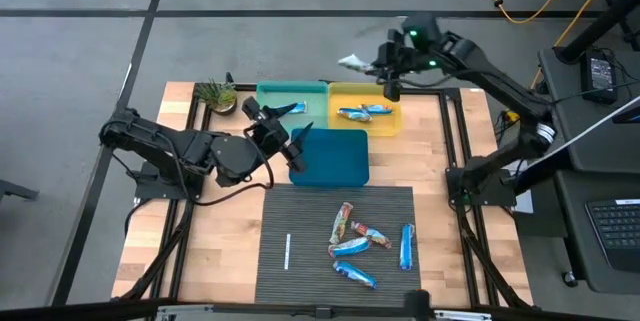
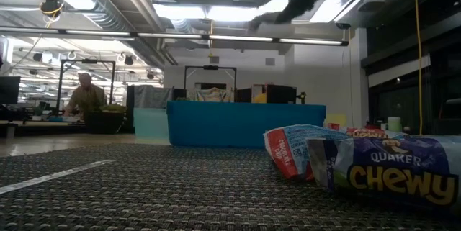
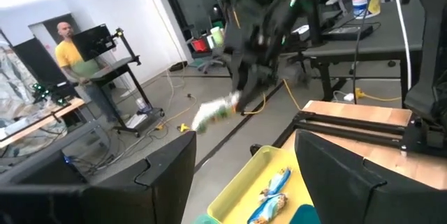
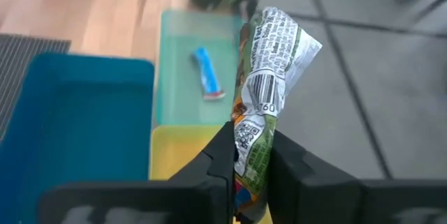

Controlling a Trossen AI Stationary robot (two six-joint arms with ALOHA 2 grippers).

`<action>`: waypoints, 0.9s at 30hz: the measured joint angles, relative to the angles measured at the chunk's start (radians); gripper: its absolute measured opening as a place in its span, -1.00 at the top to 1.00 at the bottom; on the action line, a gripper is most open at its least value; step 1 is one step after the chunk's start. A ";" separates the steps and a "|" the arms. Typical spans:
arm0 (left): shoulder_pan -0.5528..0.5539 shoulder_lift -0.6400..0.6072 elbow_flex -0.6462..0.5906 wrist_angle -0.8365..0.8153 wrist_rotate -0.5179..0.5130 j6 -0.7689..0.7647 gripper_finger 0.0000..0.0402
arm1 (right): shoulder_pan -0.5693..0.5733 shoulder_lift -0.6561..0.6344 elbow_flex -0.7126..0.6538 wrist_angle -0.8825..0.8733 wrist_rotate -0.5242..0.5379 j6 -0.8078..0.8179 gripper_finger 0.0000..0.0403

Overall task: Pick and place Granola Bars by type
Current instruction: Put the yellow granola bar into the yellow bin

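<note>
My right gripper [image 1: 380, 65] is high over the table's far edge, beyond the yellow tray [image 1: 392, 121], shut on a green-and-white granola bar [image 4: 271, 70], which also shows in the left wrist view [image 3: 213, 112]. Two bars [image 1: 362, 113] lie in the yellow tray, and a blue bar [image 1: 293, 109] lies in the pale green tray [image 1: 270, 96]. Several more bars [image 1: 358, 243] lie on the dark mat. My left gripper [image 1: 280, 119] hovers open over the corner where the pale green tray and the blue tray [image 1: 335, 161] meet, holding nothing. My right gripper pinches the green-and-white bar between its two fingers [image 4: 222, 155] at one end of the wrapper [image 4: 253, 155]. The rest of the bar sticks out past the fingertips. It is lifted clear of the table and trays, pointing toward the table's left.
A thin white stick [image 1: 287, 251] lies on the mat's left part. A small potted plant [image 1: 217, 95] stands at the far left corner. The blue tray holds nothing. A person [image 3: 68, 49] stands at a desk in the room behind.
</note>
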 joint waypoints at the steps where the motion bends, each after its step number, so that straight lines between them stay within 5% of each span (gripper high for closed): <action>1: 0.000 0.000 0.000 0.001 -0.002 -0.007 -0.18 | -0.007 0.023 0.000 0.000 -0.012 -0.005 0.74; 27: 0.000 -0.001 0.000 -0.030 -0.048 -0.015 -0.18 | -0.117 0.403 -0.001 0.054 -0.023 -0.050 0.70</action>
